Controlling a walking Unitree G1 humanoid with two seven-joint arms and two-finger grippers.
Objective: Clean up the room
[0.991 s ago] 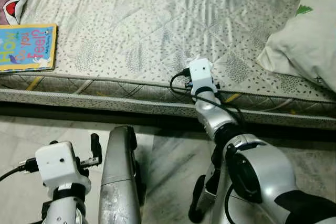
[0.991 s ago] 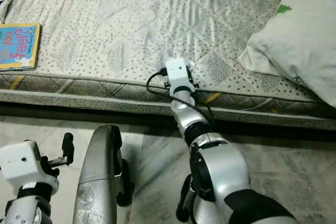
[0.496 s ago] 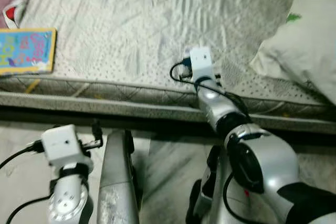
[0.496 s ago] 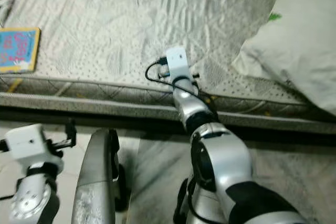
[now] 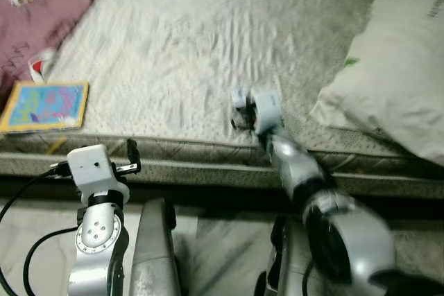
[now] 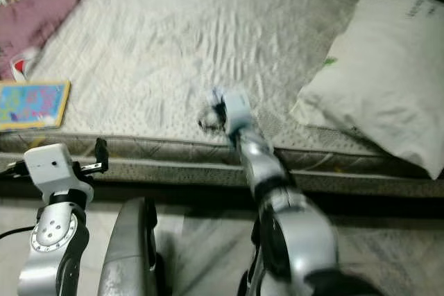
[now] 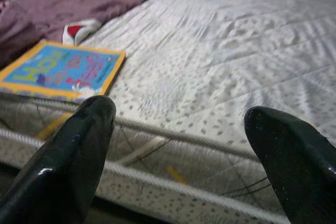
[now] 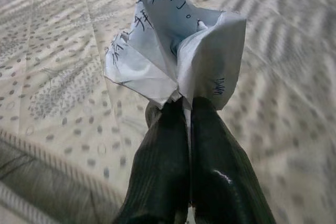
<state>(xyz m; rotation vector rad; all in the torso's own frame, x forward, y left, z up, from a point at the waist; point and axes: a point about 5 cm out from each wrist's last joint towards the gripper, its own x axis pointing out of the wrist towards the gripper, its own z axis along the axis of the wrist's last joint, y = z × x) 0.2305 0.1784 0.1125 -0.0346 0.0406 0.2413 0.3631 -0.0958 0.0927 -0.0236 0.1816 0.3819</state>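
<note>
My right gripper (image 8: 186, 111) pinches a crumpled white handwritten paper (image 8: 176, 45) mid-frame, above the grey patterned mattress (image 5: 173, 39). My left gripper (image 7: 178, 124) gapes empty, lower left.

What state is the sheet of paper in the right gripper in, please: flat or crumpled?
Crumpled. The paper bunches into creased folds above the right gripper, whose fingers are pinched shut on its lower edge, over the mattress.

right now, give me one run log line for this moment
right gripper: shut on crumpled white handwritten paper above grey quilted mattress | left gripper: open, empty, at mattress edge | blue children's book: on mattress
</note>
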